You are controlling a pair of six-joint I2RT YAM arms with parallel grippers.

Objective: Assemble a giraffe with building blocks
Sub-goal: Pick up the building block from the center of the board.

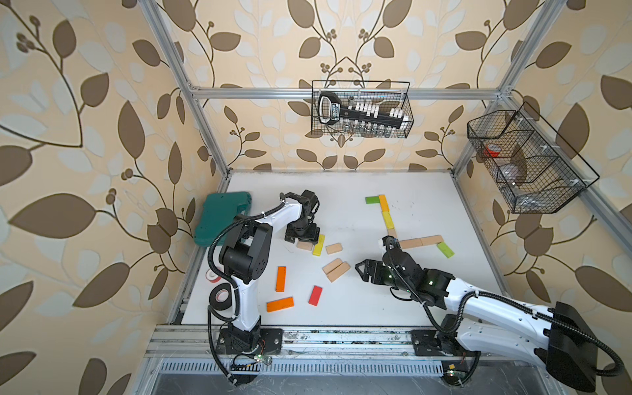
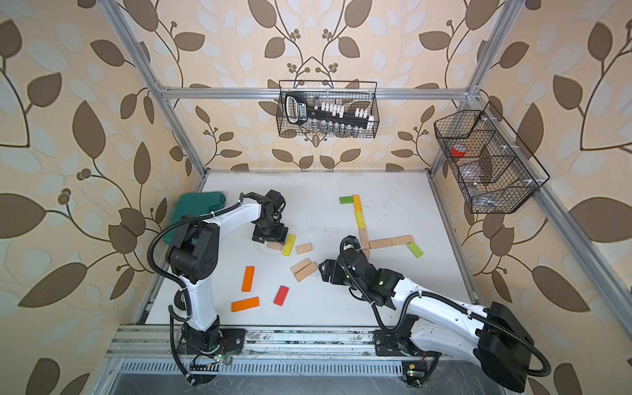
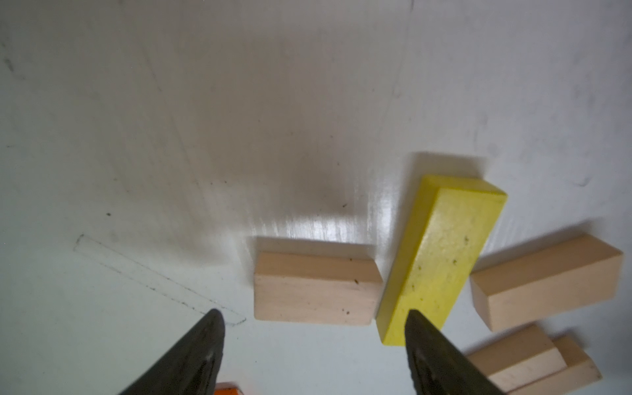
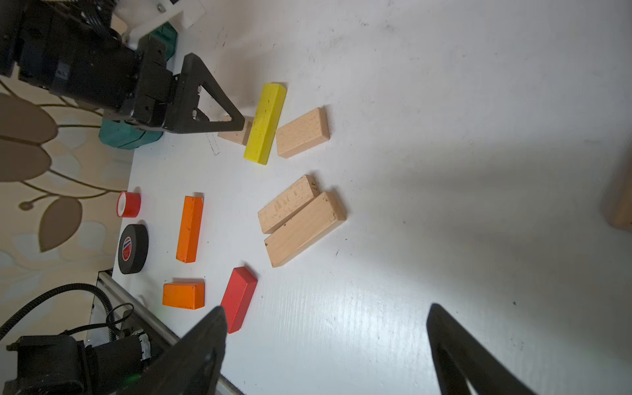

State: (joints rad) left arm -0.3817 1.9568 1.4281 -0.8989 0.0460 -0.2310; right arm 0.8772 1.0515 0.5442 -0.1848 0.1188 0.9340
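- Directly beneath your left gripper [image 3: 313,316], a short beige block [image 3: 314,294] lies flat on the white tabletop [image 1: 342,318], left of centre in both top views. The jaws stand apart and hold nothing.
- Expect plain wood: light, rigid and hard to damage, with smooth faces that could slip from an off-centre pinch. Your best hold is probably across the narrow width at mid-length, pads flat on the two long sides.
- A yellow block [image 3: 441,253] appears to touch one short end of it, and one jaw tip overlaps that yellow end in the left wrist view. Descending as aligned risks landing on the yellow piece, so turn the wrist or shift first.
- More loose pieces surround them: a beige pair [image 1: 336,269] lying side by side, two orange blocks [image 1: 280,278] and a red block [image 1: 315,295] nearer the front edge.
- The part-built giraffe [image 1: 388,220], a flat run of green, orange, yellow and beige blocks, lies toward the right rear, well apart from the left gripper.
- Your right gripper [image 4: 326,309] hangs open and empty over bare tabletop, near the beige pair.
- A green case [image 1: 222,219] sits at the left edge.
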